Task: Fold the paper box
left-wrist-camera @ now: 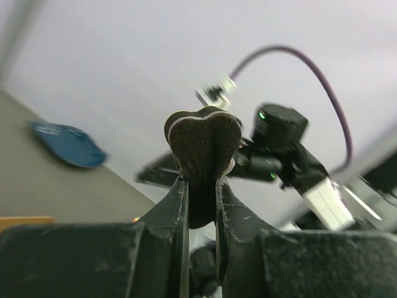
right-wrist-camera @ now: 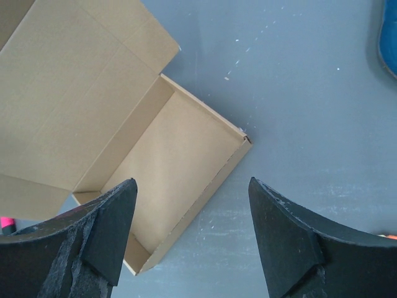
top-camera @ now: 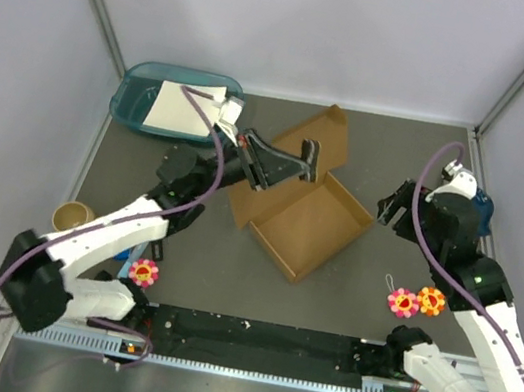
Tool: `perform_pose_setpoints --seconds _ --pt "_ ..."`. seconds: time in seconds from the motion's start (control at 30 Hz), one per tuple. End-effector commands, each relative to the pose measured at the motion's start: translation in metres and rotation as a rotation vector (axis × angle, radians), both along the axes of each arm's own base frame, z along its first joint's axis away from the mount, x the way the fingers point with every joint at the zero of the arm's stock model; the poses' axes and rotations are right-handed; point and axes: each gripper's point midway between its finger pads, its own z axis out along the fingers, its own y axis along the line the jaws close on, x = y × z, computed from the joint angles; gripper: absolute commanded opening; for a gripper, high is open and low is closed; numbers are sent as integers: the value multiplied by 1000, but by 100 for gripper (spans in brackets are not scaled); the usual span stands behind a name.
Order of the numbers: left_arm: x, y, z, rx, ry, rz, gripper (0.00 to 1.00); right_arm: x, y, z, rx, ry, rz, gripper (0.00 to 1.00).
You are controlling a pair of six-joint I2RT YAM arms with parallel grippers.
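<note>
1. Task item: the plain brown, die-cut corrugated cardboard paper box (top-camera: 312, 230) lies on the grey table (top-camera: 142, 185). Its shallow rectangular tray is already standing with its walls up. The flat lid panel (top-camera: 332, 132) is open and extends away from the tray on the far side.

2. Left gripper (top-camera: 309, 159): it reaches across the near part of the lid panel, directly above the hinge side of the tray. In the left wrist view the jaws are nearly together, and a dark, round-lobed object (left-wrist-camera: 203, 139) fills the narrow gap between them. It appears to be separate from the box and to touch both fingers (left-wrist-camera: 173, 211).
   - Judgement: this is a pinch grip on the object. A pinch lets the arm carry the object.

3. Right gripper (right-wrist-camera: 192, 186): the jaws stand wide apart and hold nothing. It hovers just beside the tray's right corner. The open tray (right-wrist-camera: 167, 155) lies below and ahead of the fingertips.
   - Judgement: this position suits bracing the tray wall while the other arm holds the object.

4. Progress (judgement): the tray is formed, but the lid is not yet closed.

5. Caution: a knock could shift the light box, as nothing pins it down.
</note>
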Motion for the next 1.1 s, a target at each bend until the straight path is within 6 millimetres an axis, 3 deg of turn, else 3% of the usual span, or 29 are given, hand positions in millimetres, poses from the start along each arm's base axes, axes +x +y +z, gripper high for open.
perform_pose_setpoints --seconds 0.0,0.03,0.13,0.27,0.37,0.4,0.5,0.7,0.73,0.77,0.83,0.9,0.93,0.97,1.07 --pt "-68 -20 -4 -153 -90 -446 11 -2 -9 26 -21 -78 -21 74" --pt "-78 -28 -13 -157 -67 -499 12 -3 -10 24 -27 -75 -24 73" --pt "-77 -46 -42 -138 3 -528 15 -5 -11 19 -34 -68 -22 74" --pt "-57 -58 -81 -58 99 -446 18 -8 -14 19 -45 -74 -21 74" --pt "-40 -63 -95 21 108 -347 19 -9 -16 21 -57 -82 -24 74" --pt "-30 -68 -114 105 188 -311 19 -10 -17 23 -54 -88 -24 74" --pt "-3 -65 -135 244 234 -148 19 -9 -15 21 -51 -82 -19 74" --pt "27 -59 -153 393 256 16 22 -7 -13 16 -49 -65 -16 74" --pt "29 -58 -156 407 259 23 26 -7 -13 17 -47 -67 -15 74" --pt "30 -58 -161 427 273 33 41 -7 -13 17 -49 -65 -16 74" --pt "36 -55 -161 446 271 68 54 -6 -13 20 -45 -69 -17 74" --pt "39 -51 -161 465 276 98 76 -6 -12 19 -47 -67 -15 74" --pt "38 -50 -157 470 259 104 81 -5 -12 19 -45 -66 -19 74" --pt "38 -48 -159 484 260 110 99 -4 -12 18 -48 -61 -17 74" --pt "39 -46 -148 497 214 125 99 -2 -10 17 -44 -53 -20 74"
